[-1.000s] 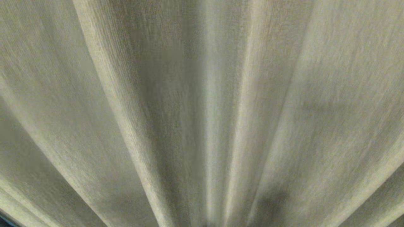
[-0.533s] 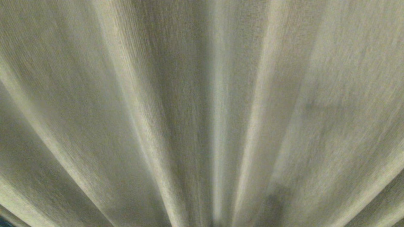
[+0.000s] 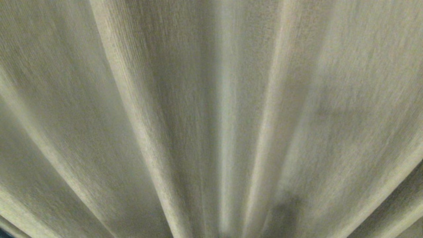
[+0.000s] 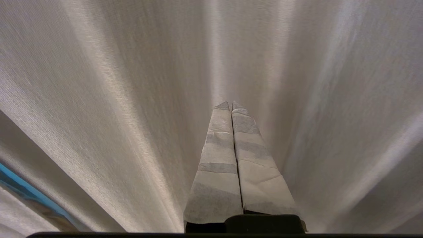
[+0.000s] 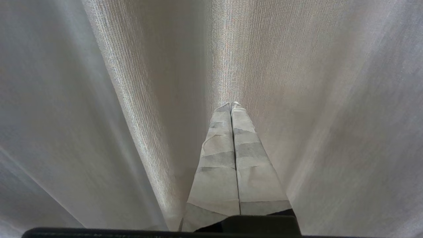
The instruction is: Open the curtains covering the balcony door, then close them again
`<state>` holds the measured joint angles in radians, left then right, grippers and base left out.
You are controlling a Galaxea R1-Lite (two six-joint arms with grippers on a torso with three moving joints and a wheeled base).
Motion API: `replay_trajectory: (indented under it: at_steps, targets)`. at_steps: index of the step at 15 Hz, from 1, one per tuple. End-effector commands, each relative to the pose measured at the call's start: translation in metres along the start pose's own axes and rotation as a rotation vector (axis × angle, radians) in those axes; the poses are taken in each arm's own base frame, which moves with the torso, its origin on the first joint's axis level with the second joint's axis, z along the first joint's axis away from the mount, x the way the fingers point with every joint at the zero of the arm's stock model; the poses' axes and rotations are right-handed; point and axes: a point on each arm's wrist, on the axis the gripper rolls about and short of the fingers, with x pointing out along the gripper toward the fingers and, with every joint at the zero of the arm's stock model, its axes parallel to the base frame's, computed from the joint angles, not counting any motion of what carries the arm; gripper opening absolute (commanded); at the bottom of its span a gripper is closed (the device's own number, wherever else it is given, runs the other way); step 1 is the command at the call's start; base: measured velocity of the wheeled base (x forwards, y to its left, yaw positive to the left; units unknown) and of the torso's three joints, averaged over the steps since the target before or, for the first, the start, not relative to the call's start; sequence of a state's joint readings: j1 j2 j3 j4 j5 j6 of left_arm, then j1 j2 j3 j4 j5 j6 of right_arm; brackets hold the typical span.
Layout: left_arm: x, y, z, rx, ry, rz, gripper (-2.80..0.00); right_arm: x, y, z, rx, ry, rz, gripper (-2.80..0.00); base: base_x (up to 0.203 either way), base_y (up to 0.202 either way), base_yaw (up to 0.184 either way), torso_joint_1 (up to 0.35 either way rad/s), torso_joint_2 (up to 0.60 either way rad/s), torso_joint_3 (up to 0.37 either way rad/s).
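Your head view shows only the pleated beige-grey woven curtains (image 3: 211, 119), folds running top to bottom; no arm appears. In the left wrist view, the left gripper (image 4: 230, 105) is pressed together, cloth directly beyond its tips. The right gripper (image 5: 230, 105) matches; neither looks nearer.

Beige-grey woven curtains (image 3: 211, 119), pleated; pale grey-banded wrap on end effector fingers (image 4: 218, 158).

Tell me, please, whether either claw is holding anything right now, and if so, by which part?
Nothing is held. The left claw and the right claw are both shut on themselves, fingertips together, pointing at the curtains with no fabric pinched between them.
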<state>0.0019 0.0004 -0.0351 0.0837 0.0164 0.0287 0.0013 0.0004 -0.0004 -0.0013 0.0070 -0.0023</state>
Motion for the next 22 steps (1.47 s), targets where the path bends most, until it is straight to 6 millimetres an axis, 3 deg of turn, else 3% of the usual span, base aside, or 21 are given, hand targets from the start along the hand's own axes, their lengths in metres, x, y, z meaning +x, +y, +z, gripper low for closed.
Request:
replay_trajectory:
  at_steps: [1, 22]
  targets:
    - [0.0000, 0.0000, 0.0000, 0.000, 0.000, 0.002, -2.80, 0.0000, 0.0000, -0.0001, -0.001, 0.000, 0.001, -2.80, 0.000, 0.000, 0.000, 0.000, 0.00, 0.000]
    - [0.0000, 0.0000, 0.0000, 0.002, 0.000, 0.000, -2.80, 0.0000, 0.0000, -0.0001, -0.001, 0.000, 0.001, -2.80, 0.000, 0.005, -0.001, 0.000, 0.00, 0.000]
